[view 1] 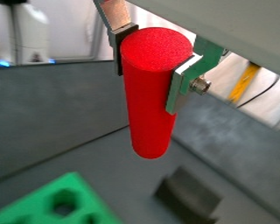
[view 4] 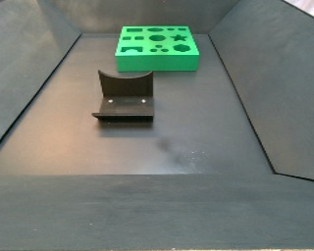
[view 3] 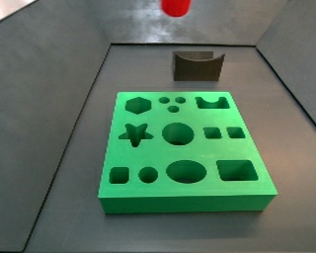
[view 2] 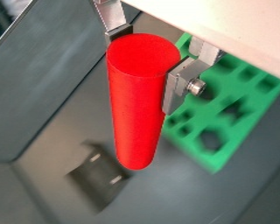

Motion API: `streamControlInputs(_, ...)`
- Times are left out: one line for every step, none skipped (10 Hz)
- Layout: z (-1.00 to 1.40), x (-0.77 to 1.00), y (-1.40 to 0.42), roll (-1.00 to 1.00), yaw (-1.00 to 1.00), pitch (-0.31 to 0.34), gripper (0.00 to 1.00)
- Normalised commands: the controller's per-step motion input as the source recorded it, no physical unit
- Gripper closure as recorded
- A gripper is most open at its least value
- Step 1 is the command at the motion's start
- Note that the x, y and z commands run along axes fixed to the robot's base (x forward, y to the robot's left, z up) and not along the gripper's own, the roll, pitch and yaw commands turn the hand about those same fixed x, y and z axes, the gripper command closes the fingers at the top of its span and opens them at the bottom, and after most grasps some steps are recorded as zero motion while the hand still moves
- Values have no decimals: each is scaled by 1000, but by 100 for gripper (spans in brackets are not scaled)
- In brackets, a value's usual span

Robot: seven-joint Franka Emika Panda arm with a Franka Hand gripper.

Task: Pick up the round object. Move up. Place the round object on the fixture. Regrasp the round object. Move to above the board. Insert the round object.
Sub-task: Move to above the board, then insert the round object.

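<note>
Both wrist views show the gripper [view 1: 154, 59] clamped on the upper end of the round object [view 1: 149, 92], which hangs upright high over the floor, above the fixture [view 2: 104, 176] and beside the board [view 2: 224, 114]. It looks rigid, light and smooth, so likely slippery; a grip nearer its middle seems steadier.

Robot lab test cell: grey-walled bin [view 4: 42, 59], fixture [view 4: 125, 95], green board [view 3: 182, 148], loose cables [view 1: 250, 83].

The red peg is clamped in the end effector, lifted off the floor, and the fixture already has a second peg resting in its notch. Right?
Not quite. The red peg is clamped upright in the end effector, well above the floor, but the fixture holds nothing: in both side views its curved notch is bare. No second peg appears in any view.
</note>
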Motion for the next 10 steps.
streamControlInputs(255,-424,-571,-1000,-43,4,100)
streamControlInputs(164,-300,-383,-1000,-46,0,100)
streamControlInputs(70,-147,-157,-1000,-40,2,100)
streamControlInputs(49,-99,-76,-822,-28,-4,100)
streamControlInputs(14,-76,-36,-601,-22,-17,100)
streamControlInputs(17,-63,-18,-470,-17,-23,100)
streamControlInputs(6,-41,-4,-244,-13,-16,100)
streamControlInputs(-523,251,-523,-80,-23,0,100)
streamControlInputs(-546,389,-714,-37,-100,-3,100)
streamControlInputs(-557,351,-749,-10,-123,-30,100)
